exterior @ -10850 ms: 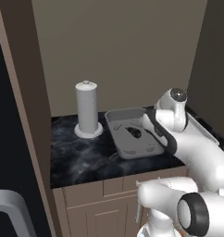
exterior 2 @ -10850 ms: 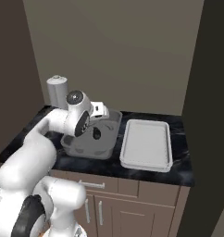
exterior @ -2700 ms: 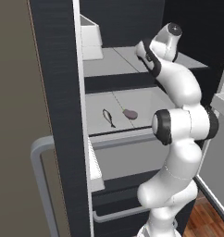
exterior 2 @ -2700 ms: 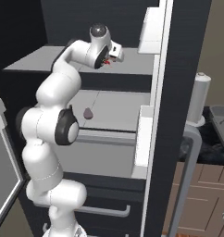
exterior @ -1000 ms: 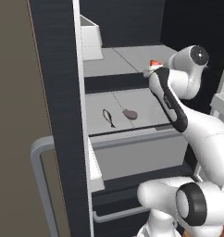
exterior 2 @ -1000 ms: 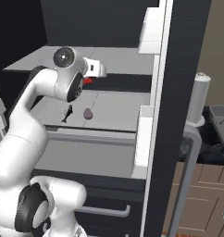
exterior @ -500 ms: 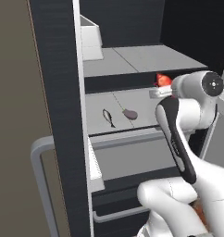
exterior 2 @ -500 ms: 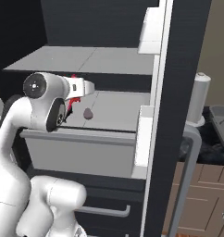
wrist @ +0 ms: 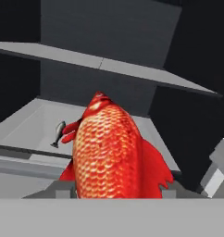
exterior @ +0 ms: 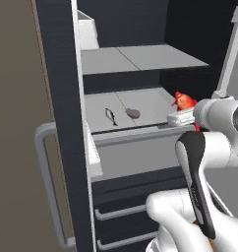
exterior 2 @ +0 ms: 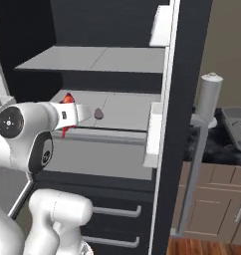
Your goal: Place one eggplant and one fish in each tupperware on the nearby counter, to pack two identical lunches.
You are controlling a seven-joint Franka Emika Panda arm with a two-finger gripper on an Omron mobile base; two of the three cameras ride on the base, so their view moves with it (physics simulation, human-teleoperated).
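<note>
Facing grey fridge shelves (exterior: pixel 140 59)

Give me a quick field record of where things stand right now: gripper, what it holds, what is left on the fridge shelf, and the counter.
gripper: shut on the red fish, out in front of the open fridge
red fish: held between the fingers, head pointing away from the hand
lower shelf: holds a small grey fish and a dark eggplant, lying apart
upper shelf: bare where visible
fridge door: open
counter: to the right, with a tall grey cylinder and a grey tupperware at the frame edge
</note>
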